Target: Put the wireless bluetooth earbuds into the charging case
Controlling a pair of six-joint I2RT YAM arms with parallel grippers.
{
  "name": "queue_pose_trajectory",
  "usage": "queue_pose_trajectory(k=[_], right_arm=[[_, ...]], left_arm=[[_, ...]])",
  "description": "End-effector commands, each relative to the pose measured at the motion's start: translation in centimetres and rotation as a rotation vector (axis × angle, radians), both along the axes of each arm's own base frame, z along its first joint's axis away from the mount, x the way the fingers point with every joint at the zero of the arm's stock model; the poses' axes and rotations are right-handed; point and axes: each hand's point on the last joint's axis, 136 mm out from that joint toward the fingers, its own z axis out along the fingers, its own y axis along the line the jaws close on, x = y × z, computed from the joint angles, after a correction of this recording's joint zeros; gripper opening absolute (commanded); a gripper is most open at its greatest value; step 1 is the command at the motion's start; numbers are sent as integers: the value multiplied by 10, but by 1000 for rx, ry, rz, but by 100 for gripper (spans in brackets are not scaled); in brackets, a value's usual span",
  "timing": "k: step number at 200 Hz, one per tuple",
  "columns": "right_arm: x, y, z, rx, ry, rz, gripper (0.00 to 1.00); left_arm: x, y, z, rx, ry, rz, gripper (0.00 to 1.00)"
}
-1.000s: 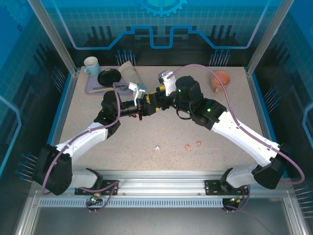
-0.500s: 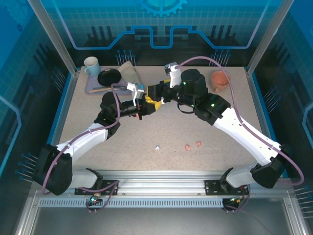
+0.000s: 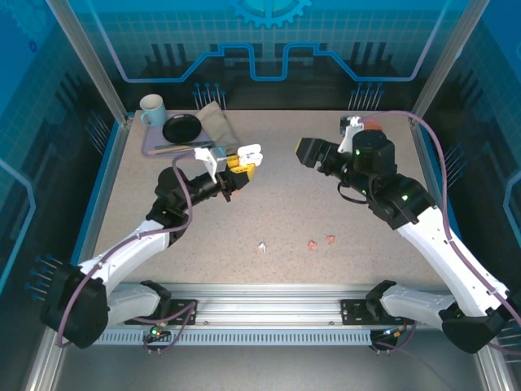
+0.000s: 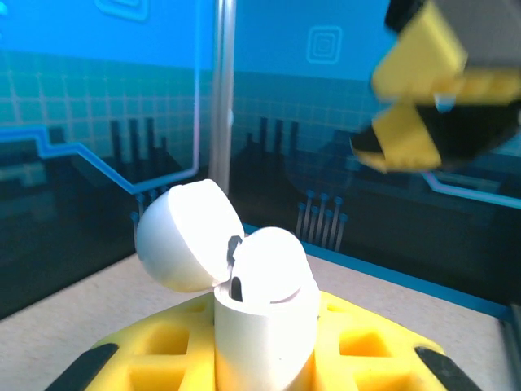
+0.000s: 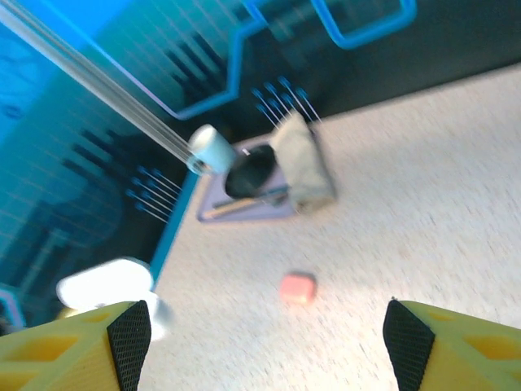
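My left gripper point(image 3: 241, 164) is shut on a white charging case point(image 3: 248, 152), held upright above the table. In the left wrist view the case point(image 4: 264, 318) stands between the yellow pads point(image 4: 163, 342), its lid point(image 4: 179, 236) swung open to the left. My right gripper point(image 3: 307, 152) hangs open and empty to the right of the case, apart from it; its yellow fingers point(image 4: 423, 90) show at the upper right. On the table near the front lie a white earbud point(image 3: 262, 247) and two salmon-pink earbuds point(image 3: 313, 243) point(image 3: 331, 239). A pink case point(image 5: 297, 287) lies on the table beyond my open right gripper point(image 5: 269, 346).
A lavender tray point(image 3: 155, 147) at the back left holds a black bowl point(image 3: 181, 128), a mug point(image 3: 151, 107) and a folded cloth point(image 3: 216, 122). An orange cup point(image 3: 373, 125) sits at the back right, partly behind my right wrist. Blue walls ring the table.
My right gripper has let go, opened and pulled back to the right, away from the white case. The left gripper keeps the case and has lifted it a little; the lid now stands open.
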Motion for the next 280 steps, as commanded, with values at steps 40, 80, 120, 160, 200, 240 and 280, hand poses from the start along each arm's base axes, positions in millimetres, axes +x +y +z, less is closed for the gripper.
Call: queue_pose_trajectory(k=[40,80,120,160,200,240,280], right_arm=[[-7,3,-83,-71,276,-29,78],[-13,17,-95,-118,316,-4,78],[-19,38,-138,-217,433,18,78],[-29,55,-202,-338,597,7,76],[-54,81,-261,-454,747,26,72],[-58,126,-285,-607,663,259,69],[-63,130,-307,-777,635,463,67]], left_arm=[[-4,25,37,0,-239,163,0],[-6,26,45,-4,-277,174,0],[-5,26,47,-7,-280,177,0],[0,32,46,-11,-261,213,0],[1,36,46,-17,-257,242,0],[0,39,45,-18,-248,256,0],[-2,41,46,-21,-249,259,0]])
